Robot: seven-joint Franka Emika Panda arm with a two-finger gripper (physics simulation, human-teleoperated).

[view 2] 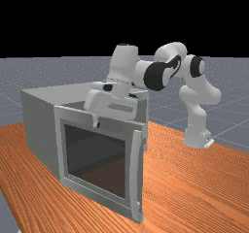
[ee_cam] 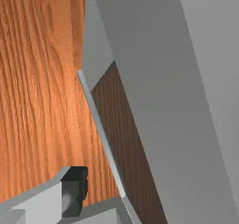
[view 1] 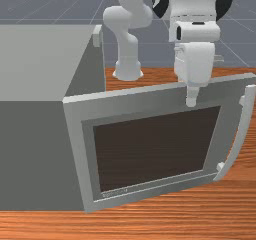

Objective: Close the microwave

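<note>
The gripper (view 1: 191, 100) hangs at the upper frame of the microwave door (view 1: 150, 110), in front of its outer face. In the far view the gripper (view 2: 97, 122) overlaps the top of the door (view 2: 95, 192), farther from the handle (view 2: 135, 174) than from the middle. Whether it touches the door I cannot tell. The door stands wide open, swung away from the grey microwave (view 1: 32, 149), its curved handle (view 1: 243, 129) at the free edge. In the wrist view the gripper (ee_cam: 74, 191) is beside the grey panels (ee_cam: 154, 87) of the microwave.
Orange-brown wood of the table (view 1: 165, 221) runs under and around the microwave. At the microwave's opening, a grey upright edge (view 1: 98, 59) stands behind the door. The robot's base (view 2: 197, 135) is on the table, across from the microwave.
</note>
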